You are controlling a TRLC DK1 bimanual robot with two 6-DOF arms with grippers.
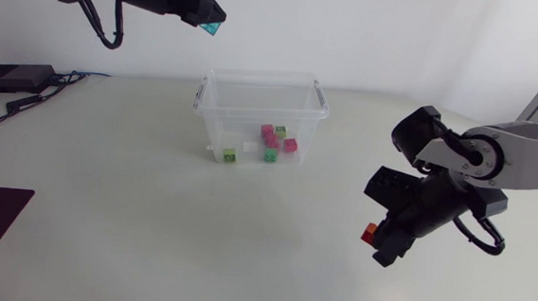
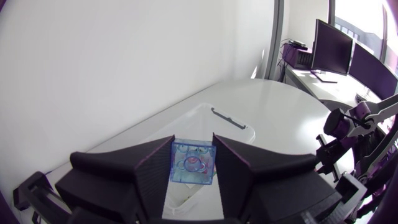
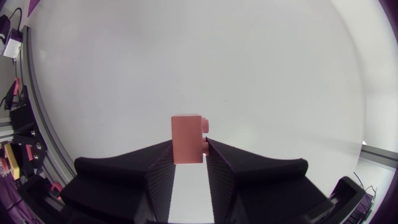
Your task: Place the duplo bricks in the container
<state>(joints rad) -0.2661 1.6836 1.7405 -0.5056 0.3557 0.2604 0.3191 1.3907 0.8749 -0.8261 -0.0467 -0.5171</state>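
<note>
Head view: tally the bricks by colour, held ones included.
Green bricks: 3
Pink bricks: 3
White brick: 1, faint
Blue brick, in left gripper: 1
Red brick, in right gripper: 1
Total: 9; container counts approximate.

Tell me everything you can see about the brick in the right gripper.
The brick is orange-red, matte plastic, boxy, with studs on one side. The right gripper is shut on it, jaws pressing two opposite faces, its far end sticking out past them. It is over the table, apart from the container.
</note>
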